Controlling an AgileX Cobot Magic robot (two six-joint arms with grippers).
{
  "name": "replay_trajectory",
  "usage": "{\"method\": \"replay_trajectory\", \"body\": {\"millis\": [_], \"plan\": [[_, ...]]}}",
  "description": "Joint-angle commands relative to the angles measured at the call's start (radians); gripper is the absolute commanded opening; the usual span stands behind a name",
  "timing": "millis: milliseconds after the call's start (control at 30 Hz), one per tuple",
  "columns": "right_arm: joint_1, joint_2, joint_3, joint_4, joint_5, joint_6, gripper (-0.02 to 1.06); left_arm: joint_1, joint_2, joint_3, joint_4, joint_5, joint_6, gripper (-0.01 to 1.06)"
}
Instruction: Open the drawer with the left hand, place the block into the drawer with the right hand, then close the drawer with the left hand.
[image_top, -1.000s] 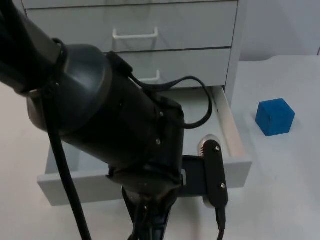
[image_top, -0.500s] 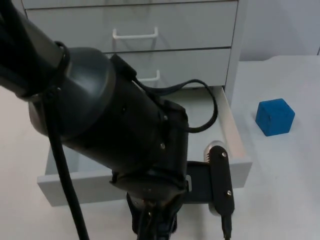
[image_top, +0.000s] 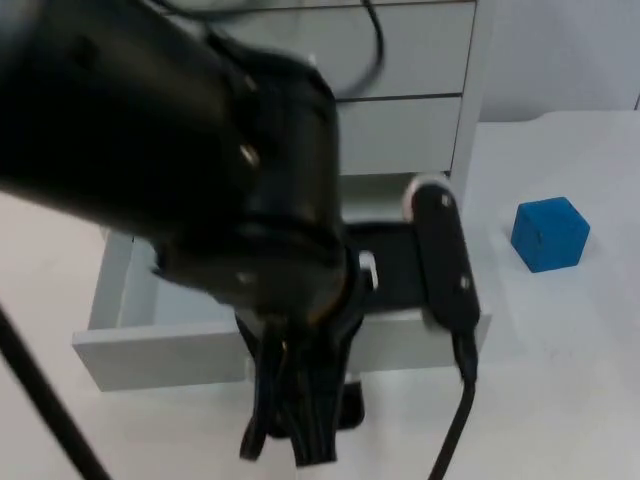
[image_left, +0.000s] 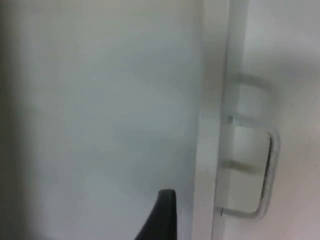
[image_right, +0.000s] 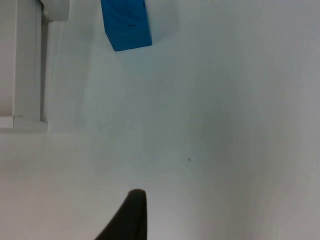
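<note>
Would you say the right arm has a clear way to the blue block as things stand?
Probably yes. The blue block sits alone on bare table beside the open drawer, and the left gripper is at the drawer front, away from it.

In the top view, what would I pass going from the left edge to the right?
Open bottom drawer's front panel → left gripper, hanging in front of the drawer → bare white table → blue block standing on it, to the right of the drawer cabinet.

The left arm (image_top: 200, 190) hides most of the open drawer (image_top: 150, 350).
</note>
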Motion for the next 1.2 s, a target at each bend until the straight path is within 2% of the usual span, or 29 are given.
{"method": "replay_trajectory", "body": {"millis": [0,133,333,467,600,633,700,733,767,900,933,1000,1033,1067,1100,1167], "plan": [[0.000,-0.003,-0.005,-0.001,-0.008,-0.001,1.05,0.001,-0.050,-0.003,-0.053,0.007,0.020,0.83],[0.000,-0.003,-0.005,-0.001,-0.008,-0.001,1.05,0.001,-0.121,-0.003,-0.157,0.007,0.067,0.83],[0.000,-0.003,-0.005,-0.001,-0.004,-0.001,1.05,0.004,-0.190,-0.003,-0.216,0.046,0.114,0.83],[0.000,-0.003,-0.005,-0.001,-0.004,-0.001,1.05,0.051,-0.226,-0.003,-0.299,0.076,0.177,0.83],[0.000,-0.003,-0.005,0.002,0.000,-0.001,1.05,0.203,-0.291,-0.003,-0.414,0.084,0.208,0.83],[0.000,-0.003,-0.005,0.002,0.000,-0.001,1.05,0.203,-0.291,-0.003,-0.414,0.084,0.208,0.83],[0.000,-0.003,-0.005,0.002,0.000,-0.001,1.05,0.328,-0.353,-0.003,-0.477,0.084,0.208,0.83],[0.000,-0.003,-0.005,0.002,0.000,-0.001,1.05,0.371,-0.377,-0.003,-0.503,0.086,0.208,0.83],[0.000,-0.003,-0.005,0.002,0.000,-0.001,1.05,0.371,-0.377,-0.003,-0.503,0.086,0.208,0.83],[0.000,-0.003,-0.005,0.002,0.000,-0.001,1.05,0.586,-0.486,-0.003,-0.618,0.107,0.208,0.83],[0.000,-0.003,-0.005,0.002,0.000,-0.001,1.05,0.586,-0.486,-0.003,-0.618,0.107,0.208,0.83],[0.000,-0.003,-0.005,0.002,0.000,-0.001,1.05,0.729,-0.553,-0.003,-0.680,0.140,0.208,0.83],[0.000,-0.003,-0.005,0.002,0.000,-0.001,1.05,0.748,-0.564,-0.003,-0.690,0.149,0.208,0.83],[0.000,-0.003,-0.005,0.002,0.000,-0.001,1.05,0.840,-0.593,-0.003,-0.709,0.180,0.208,0.83],[0.000,-0.003,-0.005,0.002,0.000,-0.001,1.05,0.840,-0.593,-0.003,-0.709,0.180,0.208,0.83],[0.000,-0.003,-0.005,0.002,0.000,-0.001,1.05,0.933,-0.623,-0.003,-0.730,0.211,0.208,0.83]]}}
